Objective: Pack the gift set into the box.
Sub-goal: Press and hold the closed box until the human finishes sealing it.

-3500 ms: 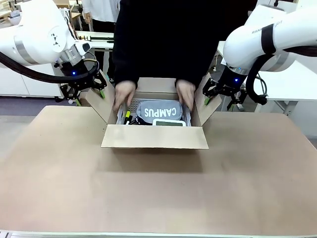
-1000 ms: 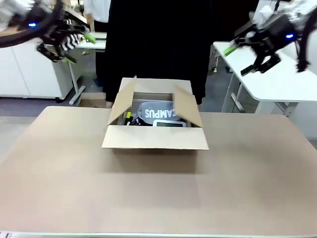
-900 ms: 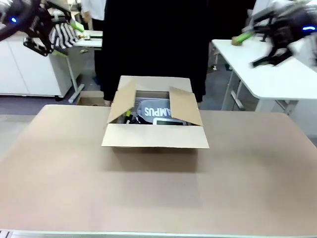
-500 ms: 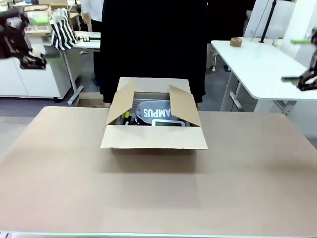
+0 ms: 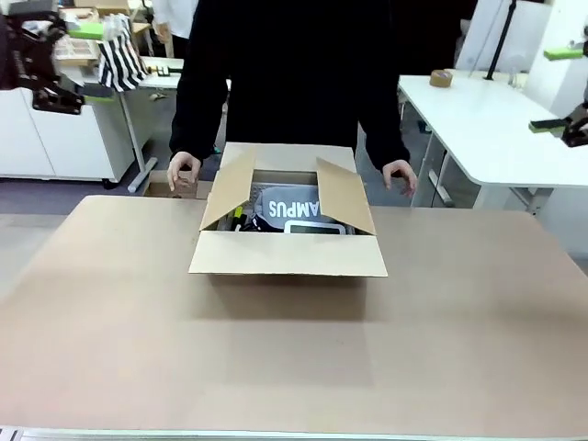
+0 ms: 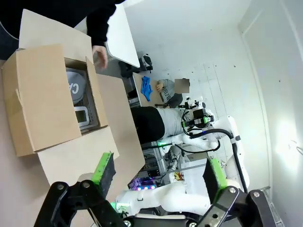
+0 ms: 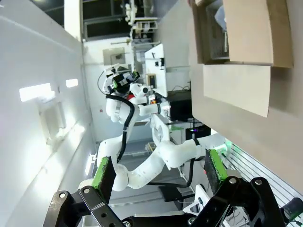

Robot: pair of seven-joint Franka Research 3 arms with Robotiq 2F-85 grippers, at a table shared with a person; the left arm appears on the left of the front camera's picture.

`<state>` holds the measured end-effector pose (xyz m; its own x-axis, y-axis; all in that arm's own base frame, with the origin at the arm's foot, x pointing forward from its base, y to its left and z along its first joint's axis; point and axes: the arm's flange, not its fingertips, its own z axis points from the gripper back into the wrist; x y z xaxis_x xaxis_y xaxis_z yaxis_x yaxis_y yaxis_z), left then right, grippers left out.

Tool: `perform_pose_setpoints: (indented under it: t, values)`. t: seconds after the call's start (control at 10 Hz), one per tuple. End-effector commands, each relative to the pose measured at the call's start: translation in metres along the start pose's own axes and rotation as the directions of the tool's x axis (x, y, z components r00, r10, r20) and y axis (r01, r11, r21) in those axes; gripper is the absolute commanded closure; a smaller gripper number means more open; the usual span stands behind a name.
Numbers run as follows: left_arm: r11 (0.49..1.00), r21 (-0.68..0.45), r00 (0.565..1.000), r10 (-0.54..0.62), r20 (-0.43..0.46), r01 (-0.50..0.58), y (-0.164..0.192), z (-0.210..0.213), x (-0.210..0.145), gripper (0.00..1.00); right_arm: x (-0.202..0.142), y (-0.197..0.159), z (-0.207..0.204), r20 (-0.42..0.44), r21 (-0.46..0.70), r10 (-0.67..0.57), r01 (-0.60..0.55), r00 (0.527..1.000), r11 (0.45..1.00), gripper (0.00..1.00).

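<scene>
The brown cardboard box (image 5: 287,257) stands at the far middle of the table, its side flaps leaning inward and its front flap folded down. Inside lie the dark piece with white "AMPUS" lettering (image 5: 294,208), the light grey flat item (image 5: 314,227) and the small yellow-green piece (image 5: 237,217). My left gripper (image 5: 89,60) is open, high up at the far left, well away from the box. My right gripper (image 5: 556,89) is open at the far right edge, also high. The left wrist view looks down on the box (image 6: 42,99) past the open left gripper (image 6: 158,170). The right gripper (image 7: 160,168) holds nothing.
A person in black stands behind the box, one hand (image 5: 184,172) left of it and the other hand (image 5: 401,175) right of it. A white side table (image 5: 478,110) with a tape roll (image 5: 442,77) is at the back right. A striped bag (image 5: 122,55) hangs at the back left.
The person's hands left the box. Both grippers moved away from the side flaps, rising and swinging outward to the picture's edges. The flaps now lean inward.
</scene>
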<state>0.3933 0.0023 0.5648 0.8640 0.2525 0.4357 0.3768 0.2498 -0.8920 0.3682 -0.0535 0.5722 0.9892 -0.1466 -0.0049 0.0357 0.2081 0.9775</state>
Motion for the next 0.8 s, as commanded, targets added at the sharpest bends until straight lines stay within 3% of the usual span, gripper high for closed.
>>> perform_pose_setpoints:
  t: [0.0, 0.7]
  values:
    - [1.0, 0.009, 1.0, 0.02, -0.005, -0.02, 0.0009, -0.0002, -0.0016, 0.0, 0.0001, -0.0057, 0.0024, -0.009, -0.006, 0.003, -0.003, 1.0, 1.0, 0.0]
    - [1.0, 0.009, 1.0, 0.02, -0.005, -0.02, 0.0009, -0.0002, -0.0016, 0.0, 0.0001, -0.0057, 0.0024, -0.009, -0.006, 0.003, -0.003, 1.0, 1.0, 0.0]
